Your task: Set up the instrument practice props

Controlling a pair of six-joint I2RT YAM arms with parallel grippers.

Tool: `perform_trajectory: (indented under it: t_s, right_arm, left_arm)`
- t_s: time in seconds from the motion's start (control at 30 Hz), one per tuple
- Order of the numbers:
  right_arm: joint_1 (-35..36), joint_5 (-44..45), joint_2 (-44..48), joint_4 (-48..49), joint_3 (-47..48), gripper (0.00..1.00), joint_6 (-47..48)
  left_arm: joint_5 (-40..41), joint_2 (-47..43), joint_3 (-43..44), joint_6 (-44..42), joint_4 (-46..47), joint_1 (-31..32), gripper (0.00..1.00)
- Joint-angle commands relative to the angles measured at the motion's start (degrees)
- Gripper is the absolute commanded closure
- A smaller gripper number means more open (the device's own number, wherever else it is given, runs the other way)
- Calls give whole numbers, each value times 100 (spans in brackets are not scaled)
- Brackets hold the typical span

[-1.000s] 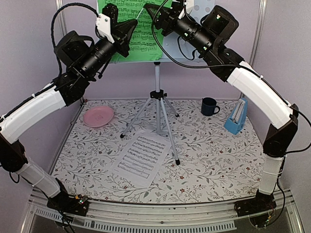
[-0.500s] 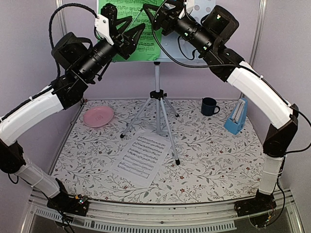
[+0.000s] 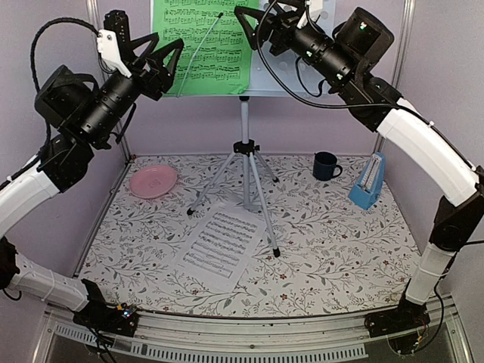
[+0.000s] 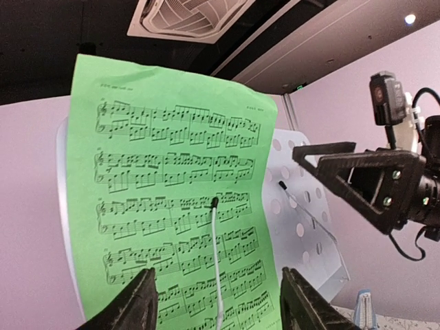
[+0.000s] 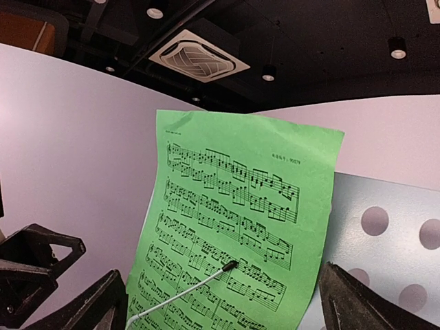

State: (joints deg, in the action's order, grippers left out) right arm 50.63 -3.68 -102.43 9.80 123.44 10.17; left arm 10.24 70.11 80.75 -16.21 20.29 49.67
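1. Top external view: my left claw [image 3: 150,41] is raised high, just to the left of the music stand [image 3: 281,76]. Its two black fingers are spread wide and there is nothing between them.
2. My right claw [image 3: 271,17] is at about the same height, in front of the bare right half of the stand's pale grey desk with holes. Its fingers are also spread wide and it holds nothing.
3. The green sheet [image 3: 198,45] stands upright on the left half of the desk, between my two claws. Neither claw touches it.
4. A thin wire arm [image 3: 203,41] with a black tip lies slanted across the face of the green sheet.
5. In the left wrist view my two fingertips show at the bottom edge, one at each side of the lower part of the green sheet. One finger of the right claw shows at the right.
6. In the right wrist view the green sheet leans on the desk, and the tip of the wire rests near its middle.
7. The silver tripod of the stand is on the table [image 3: 333,249], toward the back, with its legs open.
8. The white sheet [image 3: 223,242] lies flat on the table, just in front of the tripod.
9. The light-blue metronome [image 3: 368,181] stands upright near the right edge of the table.
10. The dark blue mug [image 3: 327,165] is near it on its left, not touching, and the pink plate [image 3: 153,181] lies at the left back.
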Motion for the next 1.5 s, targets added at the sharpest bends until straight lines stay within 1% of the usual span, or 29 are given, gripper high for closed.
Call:
perform_trajectory:
  t_s: [0.0, 0.13, 0.23, 0.37, 0.5, 0.6, 0.7, 0.77, 0.9, 0.97, 1.03, 1.17, 1.27, 1.37, 1.47]
  right_arm:
    - [22, 433, 738, 44, -511, 1, 62]
    - [17, 553, 1373, -149, -1252, 1, 82]
    - [18, 572, 1916, -426, -2023, 1, -17]
    - [17, 601, 2542, -949, -3117, 1, -448]
    - [14, 635, 3144, -1216, -4334, 1, -1082]
    - [1, 526, 3471, -1312, -5235, 1, -1606]
    - [-2, 239, 3620, -1350, -6118, 0, -2032]
    - [1, -14, 3642, -1301, -6524, 2, -2236]
    - [12, -567, 3483, -987, -7122, 9, -2500]
    - [52, -696, 3284, -906, -7262, 13, -2527]
    - [176, -721, 3018, -836, -7325, 16, -2537]
    - [445, -710, 2391, -672, -7252, 20, -2495]
    - [568, -722, 1926, -487, -7117, 24, -2472]
    - [639, -846, 1345, -351, -6910, 29, -2460]
    - [723, -836, 808, -359, -6606, 36, -2435]
  left_arm:
    - [580, -487, -513, 566, -619, 63, 38]
    - [780, -993, -1349, 1023, -945, 67, 38]
    - [925, -1243, -1833, 1359, -1449, 51, 38]
    - [762, -1517, -2536, 1895, -1949, 22, 37]
    - [160, -1707, -3322, 2468, -2115, -81, 38]
    - [-369, -1662, -3840, 2816, -2175, -196, 37]
    - [-721, -1510, -4286, 3551, -2268, -311, 37]
    - [-1108, -1466, -4584, 4037, -2156, -377, 37]
    - [-1691, -1516, -5039, 4843, -2119, -680, 36]
    - [-2144, -1514, -5235, 5198, -2098, -1084, 35]
    - [-2569, -1493, -5386, 5369, -2074, -1424, 34]
    - [-3273, -1345, -5511, 5364, -2024, -2137, 32]
    - [-3823, -1005, -5510, 5297, -1904, -2603, 32]
    - [-4064, -608, -5403, 5133, -1856, -2856, 33]
    - [-4222, -195, -5267, 5016, -1759, -2966, 33]
